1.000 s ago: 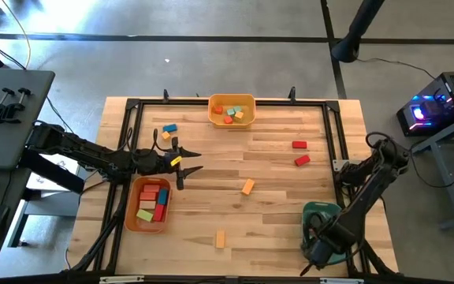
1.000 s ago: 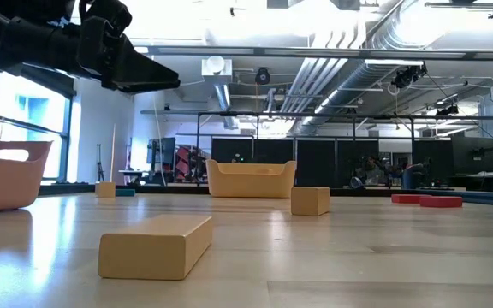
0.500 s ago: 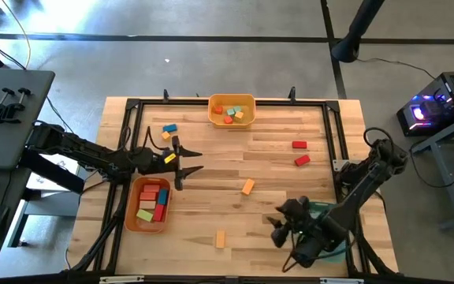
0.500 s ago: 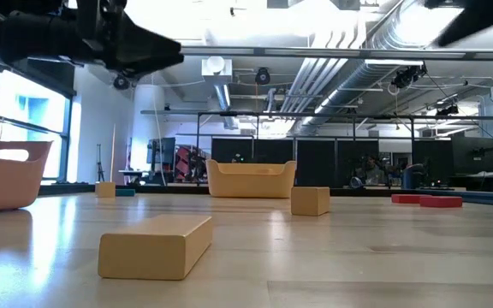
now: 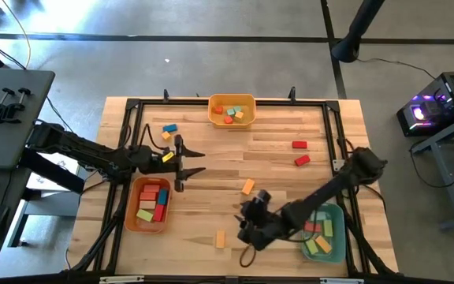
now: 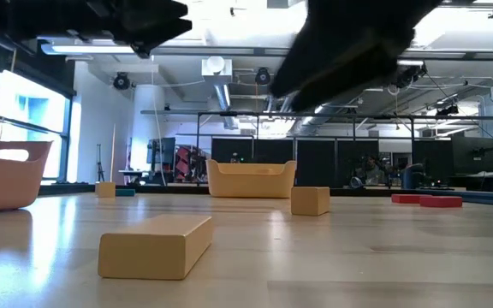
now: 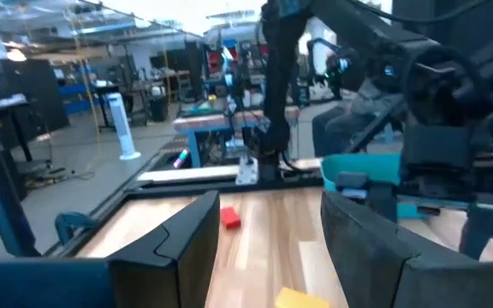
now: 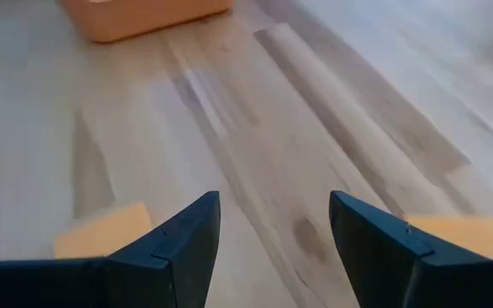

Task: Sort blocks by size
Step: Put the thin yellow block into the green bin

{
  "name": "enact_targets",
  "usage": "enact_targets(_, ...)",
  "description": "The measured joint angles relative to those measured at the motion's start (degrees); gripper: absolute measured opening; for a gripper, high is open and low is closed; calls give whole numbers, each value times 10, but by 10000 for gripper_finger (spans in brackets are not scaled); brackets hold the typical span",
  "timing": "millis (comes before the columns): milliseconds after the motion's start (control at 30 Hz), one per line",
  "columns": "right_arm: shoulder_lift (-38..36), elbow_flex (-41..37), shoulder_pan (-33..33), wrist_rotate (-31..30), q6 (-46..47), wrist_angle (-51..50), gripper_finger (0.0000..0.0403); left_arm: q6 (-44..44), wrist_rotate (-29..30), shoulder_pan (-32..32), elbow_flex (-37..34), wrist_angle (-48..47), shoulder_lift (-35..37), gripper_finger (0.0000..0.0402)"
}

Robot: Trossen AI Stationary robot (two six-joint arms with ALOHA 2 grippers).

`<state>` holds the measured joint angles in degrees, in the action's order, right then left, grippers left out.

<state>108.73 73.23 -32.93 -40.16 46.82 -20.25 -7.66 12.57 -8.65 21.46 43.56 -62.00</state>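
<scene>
Left gripper point(image 5: 191, 161): left of centre in the high view, above the bench beside the orange bin; we see its fingers point(image 7: 178, 248) spread apart with nothing between them.
Orange bin point(image 5: 132, 221): lower left of the high view; we count red, blue and green blocks lying inside it.
Blue block point(image 5: 170, 128): upper left of the bench point(image 5: 274, 170), with a small orange block point(image 5: 165, 135) just beside it.
Yellow bin point(image 5: 247, 102): top centre of the high view, at the bench's far edge, with several small mixed-colour blocks in it.
Orange bar point(image 5: 220, 239): bottom centre of the high view, lying alone on the wood.
Orange block point(image 5: 247, 187): centre of the high view, tilted, well apart from the bar.
Right gripper point(image 5: 244, 227): lower centre of the high view, between the orange bar and the orange block; we see its fingers point(image 8: 178, 239) parted and empty, bare wood between them.
Red blocks point(image 5: 299, 145): two, right of centre, near each other.
Teal bin point(image 5: 333, 252): lower right of the high view, with blocks inside, partly under the right arm.
</scene>
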Motion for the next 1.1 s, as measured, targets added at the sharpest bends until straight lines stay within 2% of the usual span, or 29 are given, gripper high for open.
enact_targets(100,7,0,15,34,-43,47,216,0,1,-15,21,-45,0,189)
enact_targets(200,7,0,18,42,-64,72,216,11,16,-41,43,-108,0,189)
enact_targets(400,7,0,10,42,-70,113,216,32,66,-154,106,-265,0,184)
enact_targets(533,7,0,-5,4,-73,141,216,34,139,-240,124,-321,0,177)
enact_targets(633,7,0,-14,-51,-66,142,216,30,170,-274,119,-324,0,175)
enact_targets(733,7,0,-13,-93,-42,142,216,12,172,-280,110,-327,0,174)
enact_targets(867,7,0,6,-92,-3,139,216,-14,171,-265,91,-331,0,174)
enact_targets(967,7,0,30,-71,21,136,216,-14,171,-251,74,-331,0,174)
enact_targets(1100,7,0,60,-7,22,136,216,1,167,-230,53,-329,0,174)
